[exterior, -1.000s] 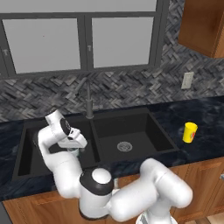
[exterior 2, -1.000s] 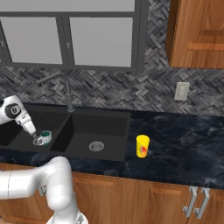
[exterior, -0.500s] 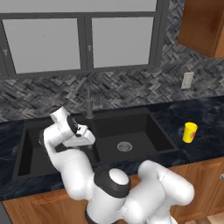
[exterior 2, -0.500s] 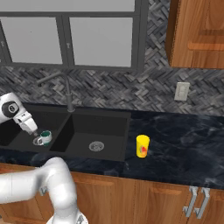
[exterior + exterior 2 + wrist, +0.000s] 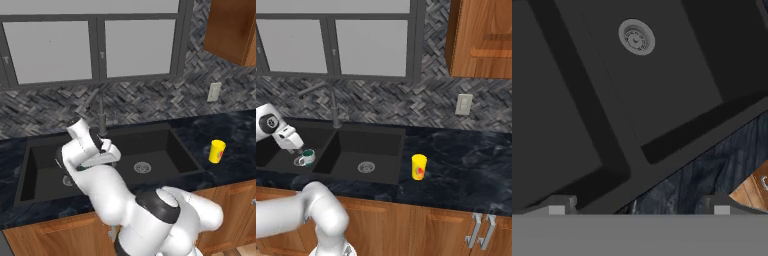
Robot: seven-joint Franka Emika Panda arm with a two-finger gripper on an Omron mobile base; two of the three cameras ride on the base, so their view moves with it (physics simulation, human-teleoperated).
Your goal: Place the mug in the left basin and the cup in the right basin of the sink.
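Right base view shows the fingers (image 5: 297,150) spread wide and holding nothing, just above the mug (image 5: 306,157), white-grey with a teal inside, standing in the left basin (image 5: 278,156). Farther right, past the right basin (image 5: 363,152), the yellow cup (image 5: 419,166) with its red mark stands upright on the dark counter (image 5: 466,170).

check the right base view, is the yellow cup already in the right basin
No, the cup stands upright on the dark counter to the right of the sink.
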